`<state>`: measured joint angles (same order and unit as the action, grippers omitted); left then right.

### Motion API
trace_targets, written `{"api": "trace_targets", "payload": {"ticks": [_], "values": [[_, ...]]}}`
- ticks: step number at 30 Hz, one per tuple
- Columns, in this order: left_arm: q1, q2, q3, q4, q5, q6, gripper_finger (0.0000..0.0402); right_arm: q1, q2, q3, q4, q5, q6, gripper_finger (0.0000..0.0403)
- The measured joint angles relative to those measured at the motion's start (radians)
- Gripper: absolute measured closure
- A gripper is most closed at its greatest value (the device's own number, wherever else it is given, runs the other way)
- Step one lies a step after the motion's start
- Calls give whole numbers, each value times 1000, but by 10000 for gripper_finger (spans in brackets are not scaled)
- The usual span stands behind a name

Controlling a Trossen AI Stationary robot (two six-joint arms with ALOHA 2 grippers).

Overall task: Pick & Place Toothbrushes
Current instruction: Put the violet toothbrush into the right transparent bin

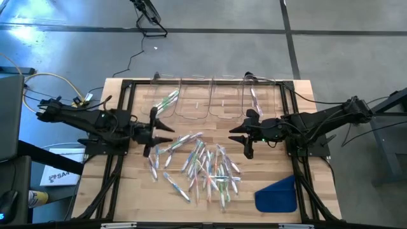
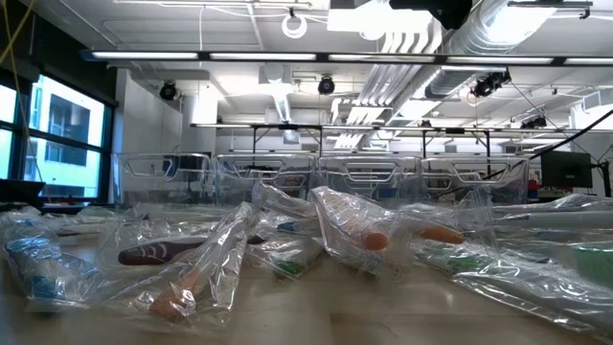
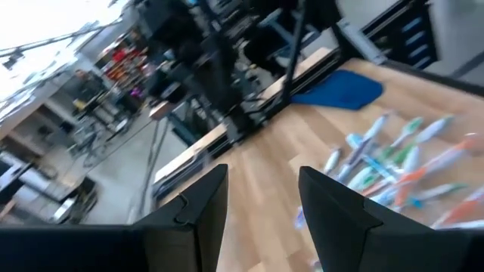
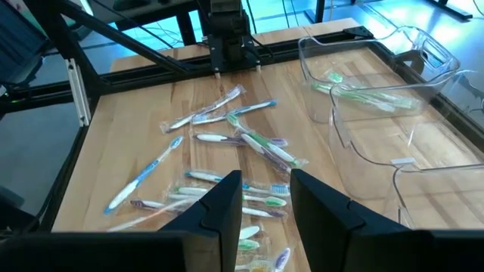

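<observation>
Many wrapped toothbrushes (image 1: 203,166) lie in a loose pile on the wooden table's middle; they also show as toothbrushes (image 4: 227,132) and toothbrushes (image 3: 393,159) in the wrist views. Several green ones (image 1: 168,100) lie in the leftmost clear bin, and a purple one (image 1: 255,98) in the rightmost. My left gripper (image 1: 164,131) hovers open at the pile's left, above the table. My right gripper (image 1: 236,135) hovers open at the pile's far right. In each wrist view the gap between the fingers holds nothing. Neither gripper shows in the low view.
Several clear bins (image 1: 216,102) stand in a row along the table's far edge. A blue flat piece (image 1: 278,194) lies at the near right corner. Black frame rails (image 1: 127,86) run along the table's sides. Bare wood lies between the pile and the bins.
</observation>
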<state>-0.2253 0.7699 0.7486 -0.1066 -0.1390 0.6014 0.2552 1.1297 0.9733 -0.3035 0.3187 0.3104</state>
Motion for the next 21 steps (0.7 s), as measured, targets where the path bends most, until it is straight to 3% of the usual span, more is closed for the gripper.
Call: {"api": "trace_targets", "payload": {"ticks": [21], "values": [[-31,51,2,-19,9,-36,242,0,51,0,1,0,118,296]]}}
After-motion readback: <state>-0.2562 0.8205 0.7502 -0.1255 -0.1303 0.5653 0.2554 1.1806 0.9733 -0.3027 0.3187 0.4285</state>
